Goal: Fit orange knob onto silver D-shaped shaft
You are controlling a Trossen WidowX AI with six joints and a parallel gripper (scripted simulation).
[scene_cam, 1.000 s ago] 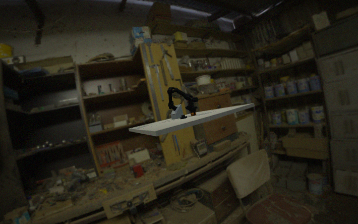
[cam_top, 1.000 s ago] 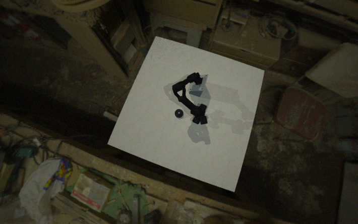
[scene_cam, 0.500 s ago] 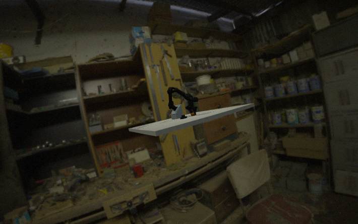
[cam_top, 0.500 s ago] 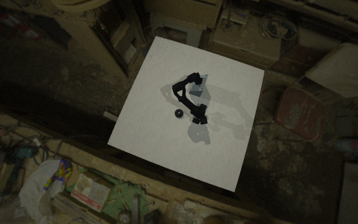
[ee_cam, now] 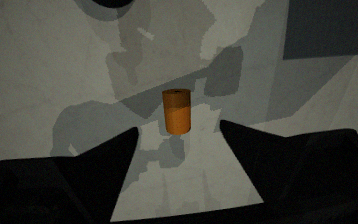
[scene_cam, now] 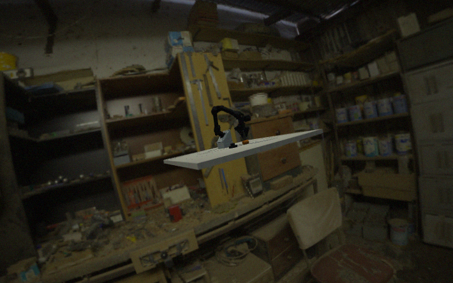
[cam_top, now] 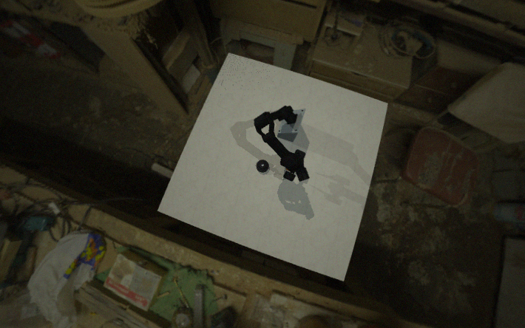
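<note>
The orange knob (scene_cam: 245,142) (ee_cam: 177,114) seems to lie on its side on the white table, with a dark hole in its far end in the wrist view. In the top view only a sliver of it shows under the arm. My gripper (cam_top: 296,177) (scene_cam: 244,136) (ee_cam: 179,127) is open and empty, above the knob, with one finger to each side of it in the wrist view. The black round pedestal (cam_top: 259,168) (scene_cam: 232,145) stands apart from the knob; the wrist view cuts it off at the top edge. A small silver spot, the shaft (cam_top: 262,165), shows at its middle; its flat side cannot be made out.
The white table (cam_top: 239,201) (scene_cam: 200,162) ends in open edges all round. The arm's grey base bracket (cam_top: 288,128) (scene_cam: 224,141) stands behind the pedestal and knob. Shadows of the arm fall across the table around the knob.
</note>
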